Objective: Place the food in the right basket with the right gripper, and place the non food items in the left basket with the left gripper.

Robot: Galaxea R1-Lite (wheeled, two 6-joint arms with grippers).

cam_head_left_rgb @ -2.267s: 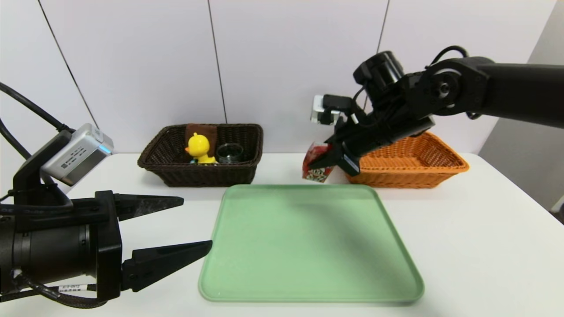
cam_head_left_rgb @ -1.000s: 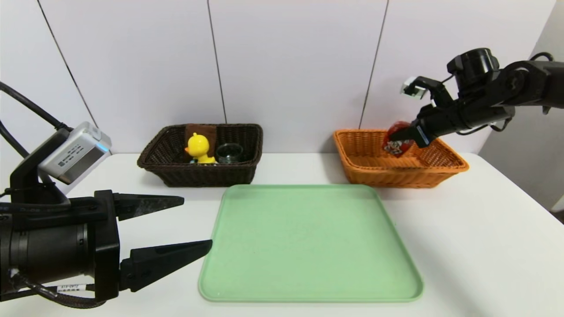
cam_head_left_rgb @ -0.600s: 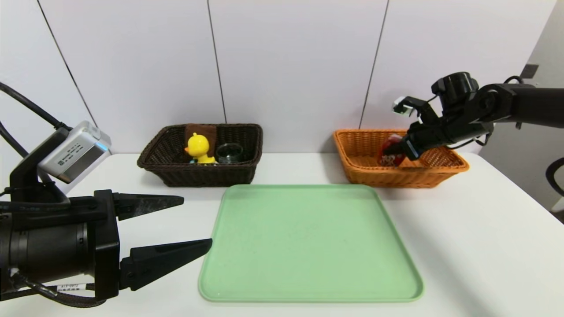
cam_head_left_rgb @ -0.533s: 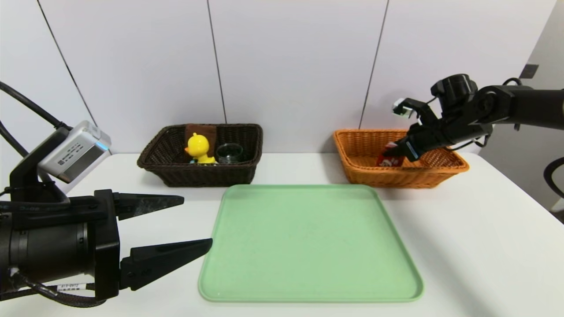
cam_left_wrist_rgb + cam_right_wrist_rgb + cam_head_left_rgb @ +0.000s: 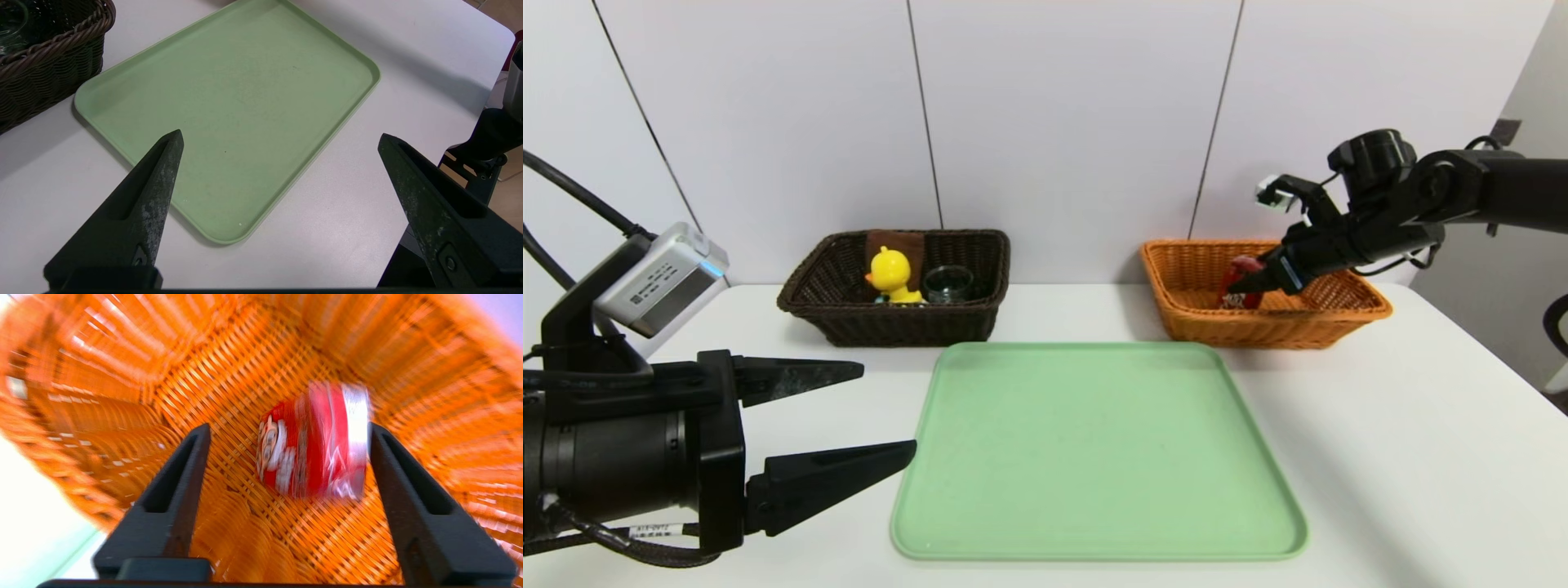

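The red drink carton (image 5: pixel 1240 289) (image 5: pixel 314 441) lies on the floor of the orange right basket (image 5: pixel 1339 317) (image 5: pixel 245 355). My right gripper (image 5: pixel 1248 278) (image 5: pixel 288 430) hangs just above it inside the basket, open; the carton sits between the spread fingers, close to one and free of the other. The dark brown left basket (image 5: pixel 890 328) (image 5: pixel 49 69) holds the yellow duck toy (image 5: pixel 892 275), the glass cup (image 5: pixel 948 283) and the brown towel (image 5: pixel 898 242). My left gripper (image 5: pixel 888 410) (image 5: pixel 281 136) is open and empty at the front left, over the table beside the tray.
A pale green tray (image 5: pixel 1094 457) (image 5: pixel 245 81) lies bare in the middle of the white table, in front of both baskets. The table's right edge runs past the orange basket. A white panelled wall stands close behind the baskets.
My right gripper carried the carton over the orange basket, lowered it and opened. The carton dropped from the fingers onto the basket floor. The left arm has not moved.
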